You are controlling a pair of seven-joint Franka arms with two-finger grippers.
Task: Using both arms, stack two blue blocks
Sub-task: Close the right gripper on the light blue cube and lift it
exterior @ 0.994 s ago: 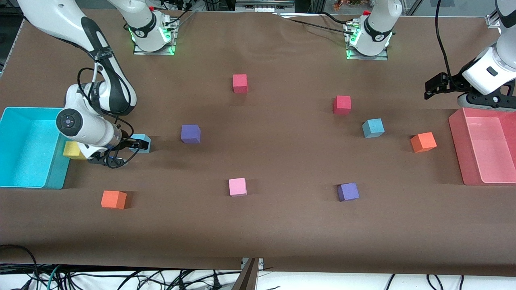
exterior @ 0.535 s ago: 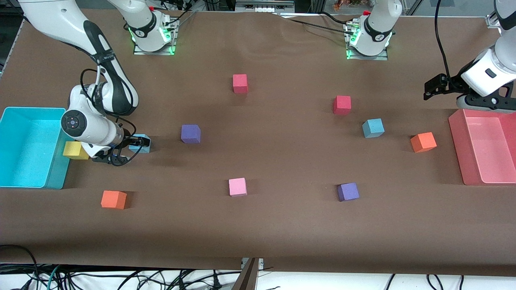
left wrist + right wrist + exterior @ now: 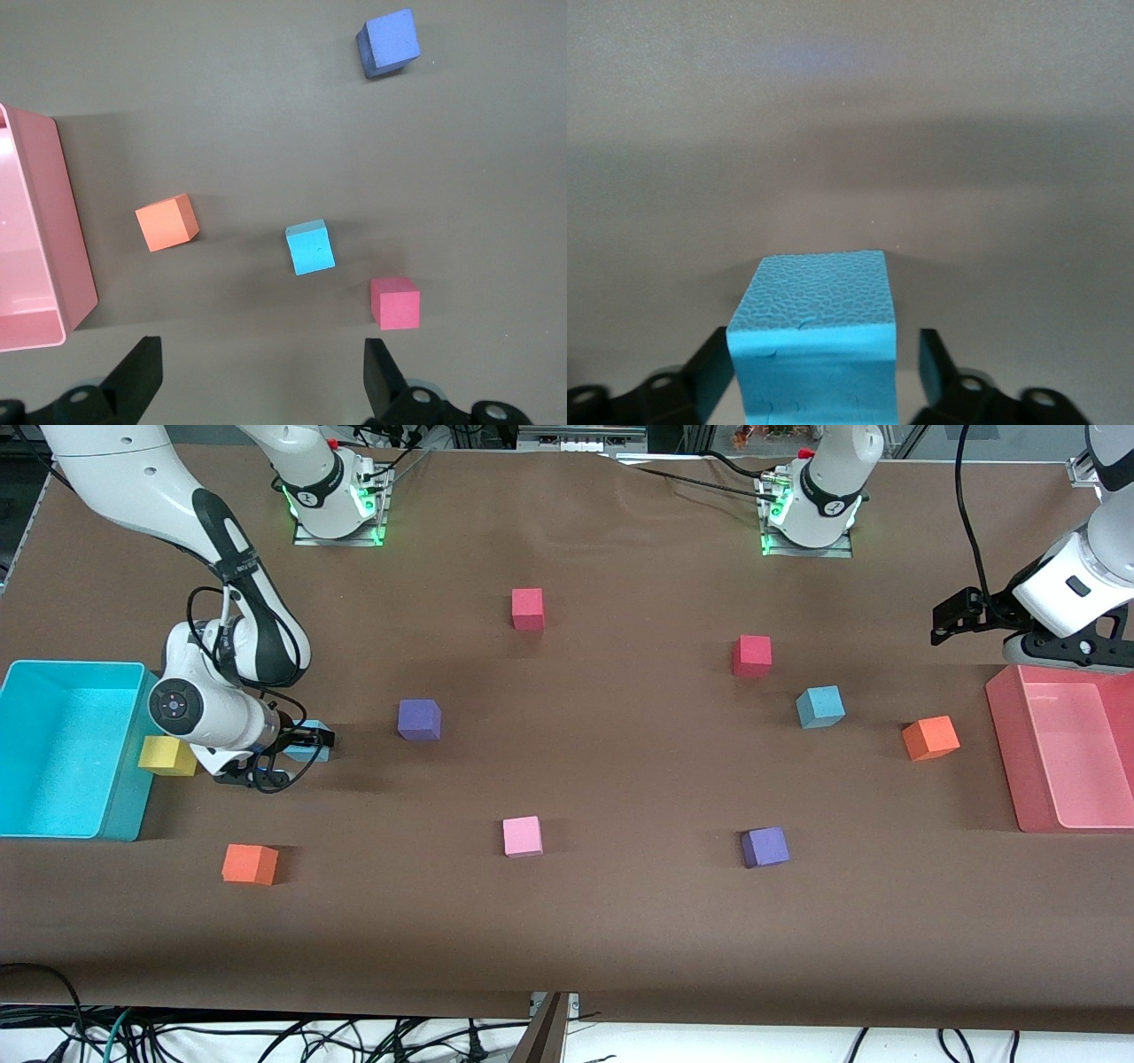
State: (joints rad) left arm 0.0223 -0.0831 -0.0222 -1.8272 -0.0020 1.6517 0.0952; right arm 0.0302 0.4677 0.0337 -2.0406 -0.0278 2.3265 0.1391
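A robotics lab. Two white arms [image 3: 213,522] are bolted to metal plates with green status lights on a brown-covered desk [image 3: 567,939]. Loose cables [image 3: 133,1036] tangle below its front edge.

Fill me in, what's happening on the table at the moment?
The right gripper is down at the table by the cyan bin, its fingers on either side of one blue block, with a gap showing at one finger, so no firm grip yet. The left gripper waits open, up over the pink bin's edge. The second blue block sits untouched on the table near an orange cube.
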